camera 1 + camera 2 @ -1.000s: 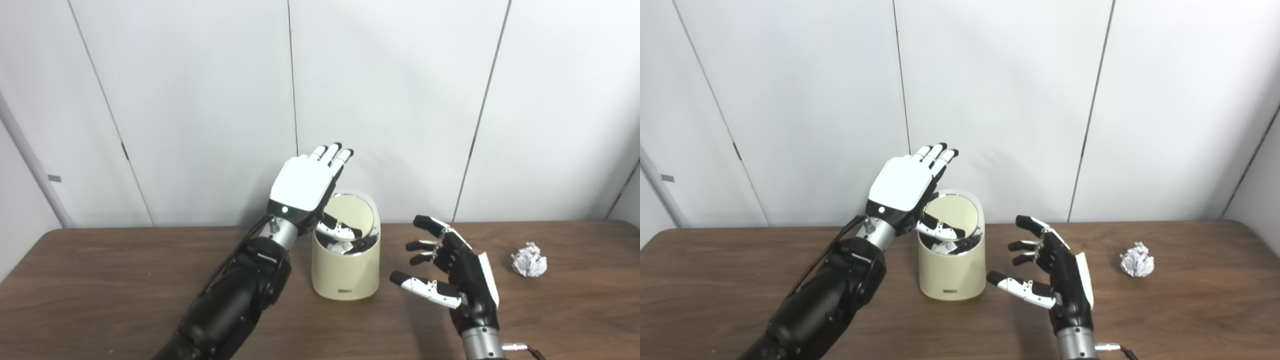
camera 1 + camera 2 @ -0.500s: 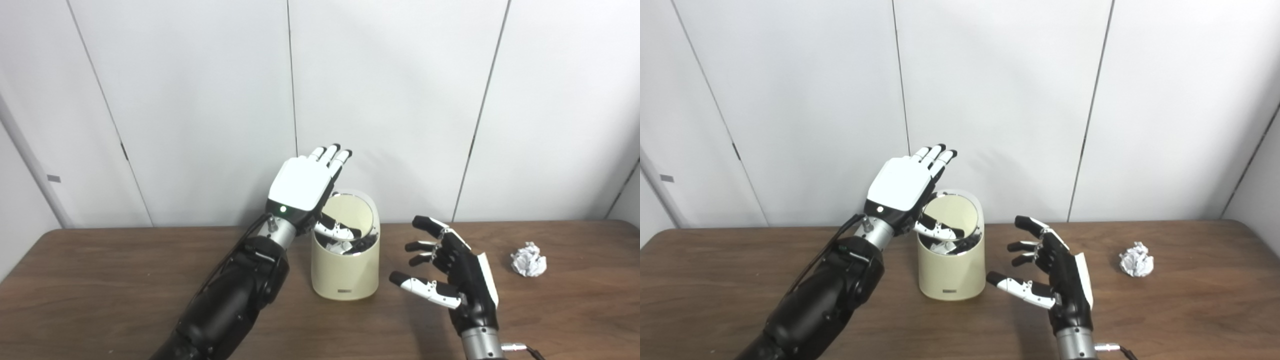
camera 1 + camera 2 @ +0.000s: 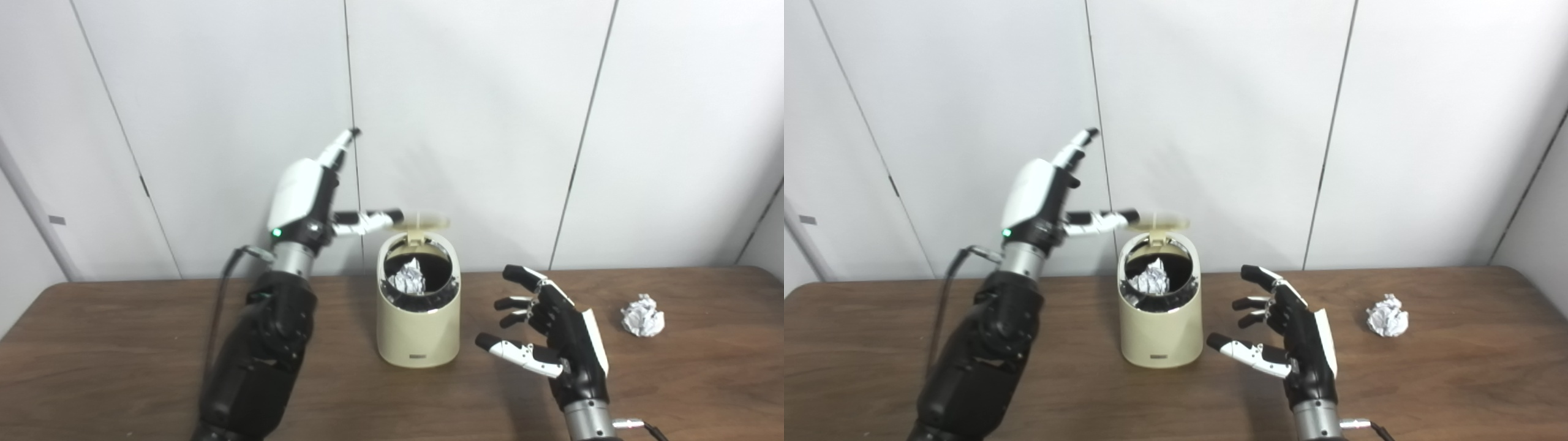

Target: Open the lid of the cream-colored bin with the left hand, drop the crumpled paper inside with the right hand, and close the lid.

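The cream-colored bin (image 3: 418,334) stands upright mid-table. Its lid (image 3: 425,218) is swung up on the back hinge and shows edge-on above the opening. A crumpled paper ball (image 3: 409,278) lies inside the bin. My left hand (image 3: 303,199) is raised up and left of the bin, open, fingers pointing upward, its thumb stretched toward the lid's left edge; whether it touches is unclear. My right hand (image 3: 563,343) hovers open just right of the bin, fingers spread, holding nothing. A second crumpled paper (image 3: 642,315) rests on the table far right.
The brown wooden table (image 3: 122,343) runs to a white panelled wall (image 3: 490,122) close behind the bin. A black cable (image 3: 215,318) hangs along my left forearm.
My left hand has risen and swung left, off the bin's mouth. The lid now stands fully up and a paper ball shows inside. The right hand has stayed put; the camera shifted slightly.
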